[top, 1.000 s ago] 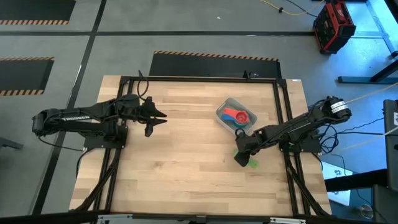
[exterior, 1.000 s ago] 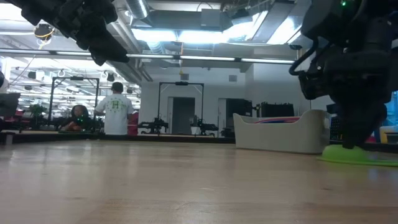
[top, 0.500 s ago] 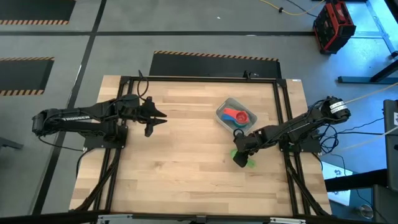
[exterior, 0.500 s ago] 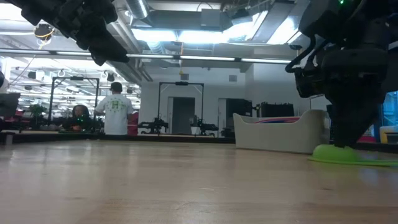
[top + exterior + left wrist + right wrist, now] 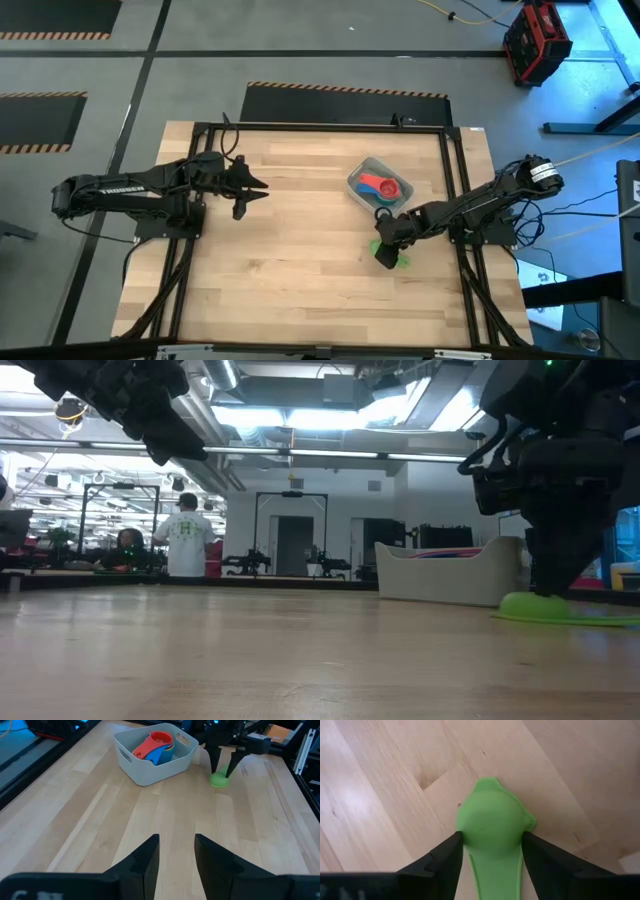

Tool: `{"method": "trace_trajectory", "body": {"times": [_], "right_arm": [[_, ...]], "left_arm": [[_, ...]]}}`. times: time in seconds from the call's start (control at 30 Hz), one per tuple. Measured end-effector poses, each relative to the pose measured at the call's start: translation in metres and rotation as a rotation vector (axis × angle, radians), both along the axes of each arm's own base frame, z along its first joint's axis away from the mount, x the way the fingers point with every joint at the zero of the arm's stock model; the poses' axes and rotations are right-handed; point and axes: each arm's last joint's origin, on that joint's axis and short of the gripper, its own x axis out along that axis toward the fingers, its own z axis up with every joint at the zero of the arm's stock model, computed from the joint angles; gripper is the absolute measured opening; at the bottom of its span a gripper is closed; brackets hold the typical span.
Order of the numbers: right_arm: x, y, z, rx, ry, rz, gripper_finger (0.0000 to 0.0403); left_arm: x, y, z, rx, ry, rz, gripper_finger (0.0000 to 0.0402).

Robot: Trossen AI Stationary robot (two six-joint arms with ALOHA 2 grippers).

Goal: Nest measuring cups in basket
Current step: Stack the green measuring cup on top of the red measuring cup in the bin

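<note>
A green measuring cup (image 5: 492, 827) lies on the table just near of the basket, its bowl seemingly turned mouth down and its handle pointing back between my fingers. My right gripper (image 5: 386, 252) is closed on it and points down over it, one finger on each side of the bowl (image 5: 218, 780). The pale grey basket (image 5: 362, 172) holds red, blue and orange cups (image 5: 156, 747) stacked together. My left gripper (image 5: 258, 190) hovers open over the table's left half, away from everything. My right gripper comes from above, pointing down. Its fingers (image 5: 445, 857) stand against the two sides of the green cup's bowl (image 5: 470, 820). The cup lies flat on the table (image 5: 560, 610).
The basket's wall (image 5: 450, 575) stands right behind the green cup. A dark frame rail (image 5: 455, 190) runs along the table's right side beside my right arm. Bare wood (image 5: 300, 260) lies between the two arms. People stand in the room beyond the table.
My right gripper has shifted a little toward the table's left, and the green cup has slid a short way left along the table with it. Most of that slide happened in the first half second.
</note>
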Motion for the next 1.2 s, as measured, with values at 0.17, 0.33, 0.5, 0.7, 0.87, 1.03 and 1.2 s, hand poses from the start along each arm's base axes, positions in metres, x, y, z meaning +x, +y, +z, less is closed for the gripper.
{"method": "trace_trajectory", "body": {"times": [0.17,0.33,0.5,0.7,0.87,1.03,1.2], "right_arm": [[0.004,0.001,0.002,0.009,-0.048,0.001,0.0204],[0.009,0.001,0.005,0.018,-0.106,-0.008,0.0204],[0.015,0.002,0.008,0.002,-0.179,-0.027,0.0204],[0.016,0.003,0.009,0.012,-0.192,0.013,0.0204],[0.023,0.007,0.022,0.061,-0.201,0.113,0.0204],[0.027,0.012,0.043,0.014,-0.127,0.201,0.0204],[0.034,0.016,0.071,-0.106,-0.124,0.287,0.0204]], "left_arm": [[0.000,0.000,0.000,0.000,0.000,0.000,0.0117],[0.000,0.000,0.000,0.003,0.000,0.006,0.0117],[0.001,0.001,0.003,0.010,-0.028,0.006,0.0117],[0.002,0.001,0.004,0.013,-0.048,0.007,0.0117],[0.002,0.001,0.004,0.011,-0.048,0.008,0.0117],[0.002,0.001,0.004,0.011,-0.047,0.008,0.0117],[0.002,0.001,0.004,0.011,-0.047,0.008,0.0117]]}}
